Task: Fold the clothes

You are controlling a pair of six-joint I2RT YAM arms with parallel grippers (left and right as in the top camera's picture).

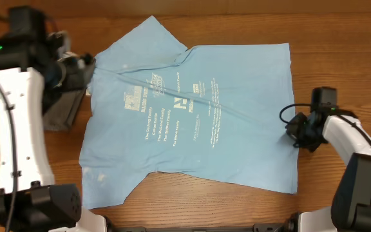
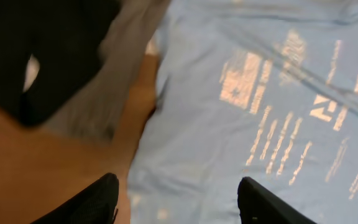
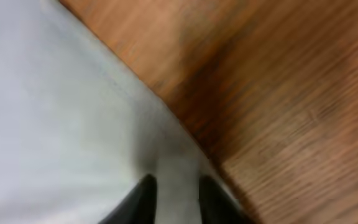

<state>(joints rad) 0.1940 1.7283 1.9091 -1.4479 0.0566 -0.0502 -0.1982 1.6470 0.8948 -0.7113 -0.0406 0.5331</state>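
My left claw spread, empty; light-blue T-shirt with white lettering directly beneath. My right claw narrowly parted astride its hem, pinch unclear. I'd seat both before lifting.

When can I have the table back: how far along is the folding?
Done: the blue T-shirt lies spread flat, print up. In hand: the right gripper sits at its right hem, the left gripper hangs open near its left edge. Left: every fold, plus the dark clothes beside it.
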